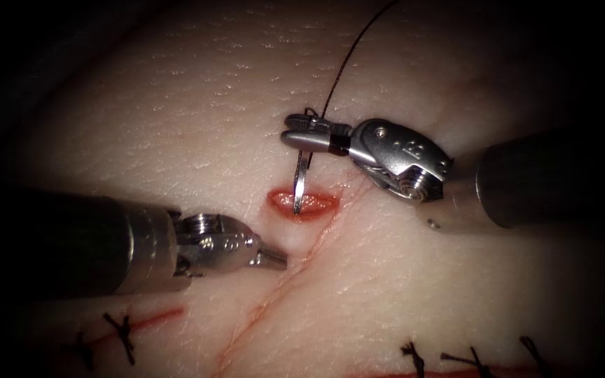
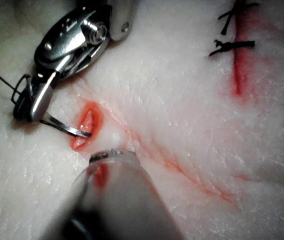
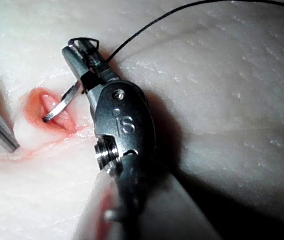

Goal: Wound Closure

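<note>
Tissue (image 1: 197, 105) lies pale under both tools, with a small red cut (image 1: 304, 204) at the middle and a thin line of red fluid (image 1: 285, 280) trailing down from it. The right tool (image 1: 295, 133) comes in from the right and is clamped on the needle (image 1: 300, 183) near its thread end, the jaws pressed together across it just above the cut. From there the needle hangs down with its point in the open cut; in the right wrist view its tip (image 3: 46, 119) sits on the red floor of the wound, though how deep it goes cannot be told. Thread (image 1: 348, 59) runs from the clamped end up and away across the tissue, with a small loop bunched at the jaws. The left tool (image 1: 280, 260) comes in from the left, its jaws closed to a narrow tip and grasping nothing, resting just beside the lower left edge of the cut on a small raised fold of tissue. Finished stitches (image 1: 122, 336) with dark cut ends cross older cuts at the lower left, and more stitches (image 1: 470, 360) sit at the lower right
</note>
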Controlling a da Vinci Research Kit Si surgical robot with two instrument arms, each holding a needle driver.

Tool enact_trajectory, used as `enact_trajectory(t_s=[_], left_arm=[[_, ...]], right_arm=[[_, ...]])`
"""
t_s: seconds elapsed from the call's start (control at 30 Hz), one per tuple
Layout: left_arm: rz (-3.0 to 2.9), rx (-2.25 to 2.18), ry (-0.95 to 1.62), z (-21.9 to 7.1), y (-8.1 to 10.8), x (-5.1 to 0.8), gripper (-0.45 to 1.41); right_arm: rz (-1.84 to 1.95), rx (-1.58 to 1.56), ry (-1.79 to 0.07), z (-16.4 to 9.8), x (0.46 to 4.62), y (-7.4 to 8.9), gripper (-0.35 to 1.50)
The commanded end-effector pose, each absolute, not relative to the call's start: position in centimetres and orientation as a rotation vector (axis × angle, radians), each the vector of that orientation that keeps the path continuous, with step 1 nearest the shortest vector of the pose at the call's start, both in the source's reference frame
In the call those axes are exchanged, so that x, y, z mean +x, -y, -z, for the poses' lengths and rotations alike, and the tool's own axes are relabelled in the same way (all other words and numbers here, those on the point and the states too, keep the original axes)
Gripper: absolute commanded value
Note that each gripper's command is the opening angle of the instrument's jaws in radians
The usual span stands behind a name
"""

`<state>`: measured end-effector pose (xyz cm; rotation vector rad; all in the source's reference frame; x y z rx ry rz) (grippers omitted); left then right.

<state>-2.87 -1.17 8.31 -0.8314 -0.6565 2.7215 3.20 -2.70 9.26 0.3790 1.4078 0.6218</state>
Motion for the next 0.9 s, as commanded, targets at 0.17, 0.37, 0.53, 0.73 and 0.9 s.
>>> enact_trajectory(t_s=[0.17, 0.37, 0.53, 0.73, 0.9], left_arm=[[-2.718, -0.832, 0.661, -8.37, 1.19, -2.91, -0.32], [-2.721, -0.833, 0.661, -8.38, 1.19, -2.89, -0.33], [-2.722, -0.834, 0.662, -8.39, 1.18, -2.87, -0.33], [-2.722, -0.834, 0.662, -8.39, 1.18, -2.87, -0.33], [-2.723, -0.835, 0.662, -8.4, 1.18, -2.87, -0.33]], right_arm=[[-0.653, 0.434, -1.394, -9.3, 3.28, 2.77, -0.35], [-0.724, 0.562, -1.376, -9.3, 3.29, 2.77, -0.35], [-0.782, 0.672, -1.359, -9.29, 3.3, 2.81, -0.35], [-0.856, 0.857, -1.313, -9.23, 3.36, 3.0, -0.35], [-0.898, 0.939, -1.29, -9.19, 3.36, 3.08, -0.35]])
